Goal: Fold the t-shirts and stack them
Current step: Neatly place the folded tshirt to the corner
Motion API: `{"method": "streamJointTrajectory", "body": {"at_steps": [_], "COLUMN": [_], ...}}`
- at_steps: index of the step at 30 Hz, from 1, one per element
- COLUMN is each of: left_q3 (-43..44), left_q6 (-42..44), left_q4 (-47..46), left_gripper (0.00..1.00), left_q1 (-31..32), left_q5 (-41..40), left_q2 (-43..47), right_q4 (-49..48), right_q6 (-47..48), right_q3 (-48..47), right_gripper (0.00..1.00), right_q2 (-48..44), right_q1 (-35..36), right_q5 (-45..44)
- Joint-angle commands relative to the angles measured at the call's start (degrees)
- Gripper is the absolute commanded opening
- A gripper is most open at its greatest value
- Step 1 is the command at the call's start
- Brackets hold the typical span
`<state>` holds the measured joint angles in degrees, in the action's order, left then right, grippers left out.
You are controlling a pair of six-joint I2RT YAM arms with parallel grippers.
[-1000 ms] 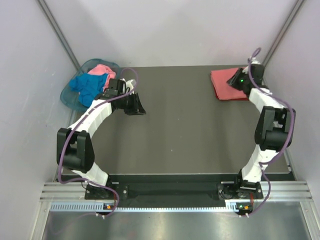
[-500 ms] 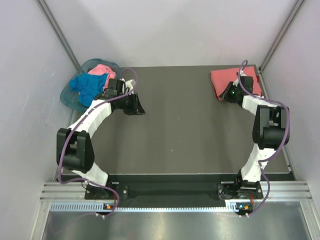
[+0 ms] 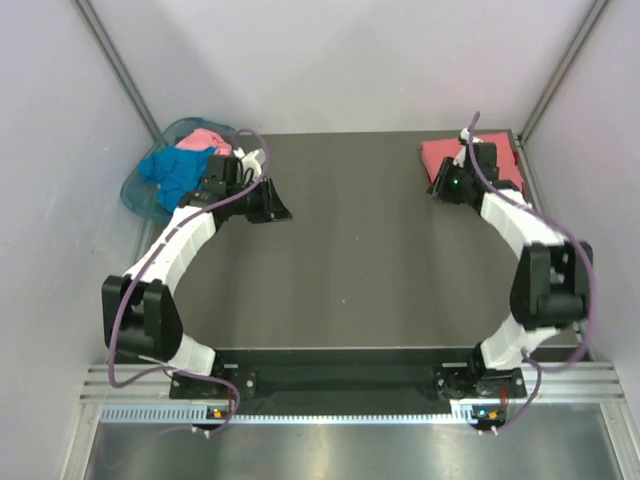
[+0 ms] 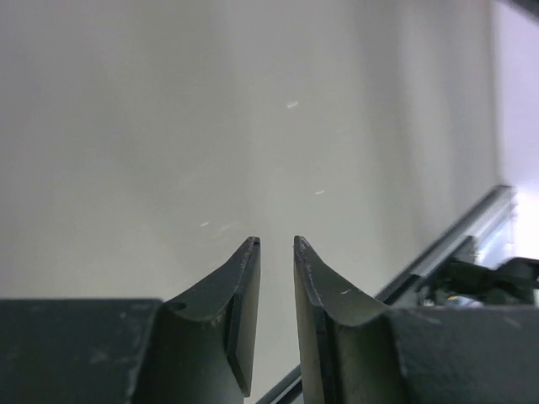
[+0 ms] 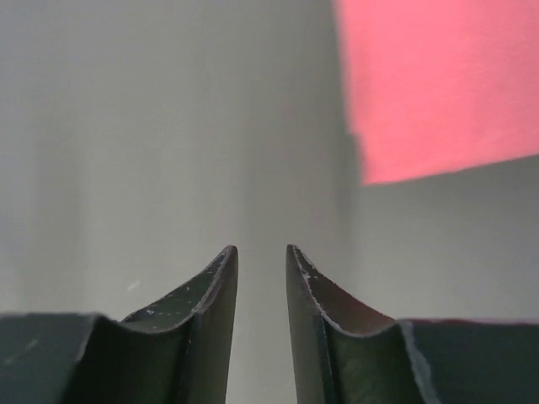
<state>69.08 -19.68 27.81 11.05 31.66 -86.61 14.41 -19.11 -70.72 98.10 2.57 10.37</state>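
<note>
Currently both the left jaws and the right jaws stand barely parted, gripping nothing. The folded salmon shirt (image 3: 508, 165) lies at one o'clock on the surface (image 3: 360, 260); the blue shirt (image 3: 170, 170) sits in the basket (image 3: 135, 195) at ten. The right jaws, hanging beside the fold, could snag and undo it.

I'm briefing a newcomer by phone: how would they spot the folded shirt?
Find the dark table, then its far right corner. The coral shirt lies there folded flat; the blue shirt and pink shirt sit crumpled in the teal basket, far left.
</note>
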Motion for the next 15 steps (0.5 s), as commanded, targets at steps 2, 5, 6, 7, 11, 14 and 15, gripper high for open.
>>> {"method": "streamJointTrajectory", "body": {"at_steps": [2,5,6,7,11,14,15], "left_q3": [-1.40,-3.06,-3.51,-3.86,-6.75,-8.25,-8.43], "left_q6": [-4.21,-7.20,-7.47,-7.65,-7.30,-6.69,-6.34], "left_q4": [-9.70,-13.65,-13.92,-14.19,-14.45,-13.93,-12.97], "left_gripper": [0.29,0.31,0.33,0.34,0.42,0.88,0.99], "left_q1": [-0.24,-0.24,-0.24,-0.24,-0.24,-0.24,-0.24], "left_q5": [7.10,7.28,6.93,6.23,3.86,1.66,1.30], "left_q2": [7.14,12.31,13.73,16.44,23.40,28.41,29.38], "right_q4": [5.01,7.02,7.64,8.95,11.16,10.29,10.20], "right_q6": [1.53,1.54,1.54,1.45,1.01,-1.27,-2.84], "right_q3": [4.17,8.04,9.27,9.80,11.83,14.02,14.72], "right_gripper": [0.33,0.42,0.45,0.58,1.00,1.00,1.00], "right_q2": [-16.87,-26.10,-30.12,-32.17,-41.31,-47.47,-49.57], "right_q1": [4.72,5.78,5.96,5.87,5.96,5.96,6.04], "right_q5": [-1.76,1.56,3.15,5.34,7.03,9.74,10.19]}}
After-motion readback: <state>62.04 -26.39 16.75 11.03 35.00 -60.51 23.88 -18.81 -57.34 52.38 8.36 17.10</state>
